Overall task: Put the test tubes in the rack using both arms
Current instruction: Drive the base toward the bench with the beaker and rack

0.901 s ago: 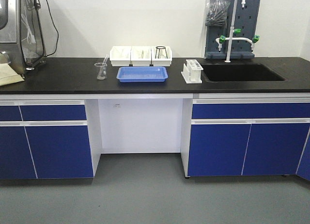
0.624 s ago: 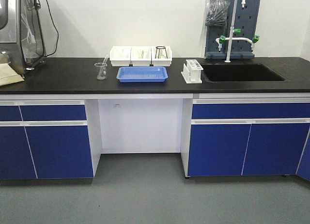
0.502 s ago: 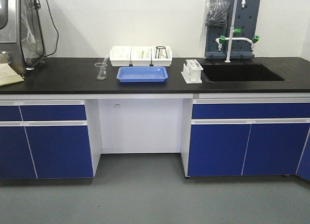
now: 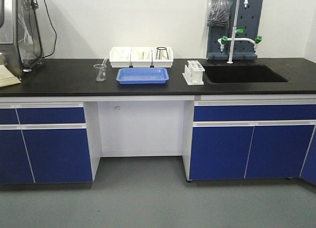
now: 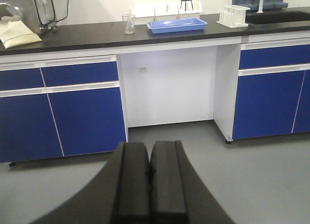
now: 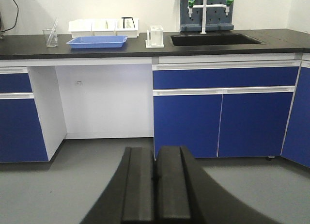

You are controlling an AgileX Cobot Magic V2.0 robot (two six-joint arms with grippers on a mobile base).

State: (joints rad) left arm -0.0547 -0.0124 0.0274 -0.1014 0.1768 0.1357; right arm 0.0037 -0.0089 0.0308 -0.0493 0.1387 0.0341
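The white rack (image 4: 193,72) stands on the black counter (image 4: 59,80), just left of the sink. It also shows in the left wrist view (image 5: 232,15) and the right wrist view (image 6: 155,36). A slim clear piece, maybe a test tube (image 4: 104,61), leans in a glass beaker (image 4: 100,73). Other tubes are too small to make out. My left gripper (image 5: 150,150) is shut and empty, low over the floor, far from the counter. My right gripper (image 6: 156,153) is also shut and empty over the floor. Neither arm shows in the front view.
A flat blue tray (image 4: 142,75) lies mid-counter, with three white bins (image 4: 141,57) behind it. A black sink (image 4: 244,73) and tap (image 4: 232,38) are on the right. Blue cabinets (image 4: 247,144) flank a knee recess (image 4: 140,129). Grey floor (image 4: 148,198) lies between me and the counter.
The counter and everything on it has shifted slightly left in the front view, so the camera has moved a little. Nothing on the counter has moved.
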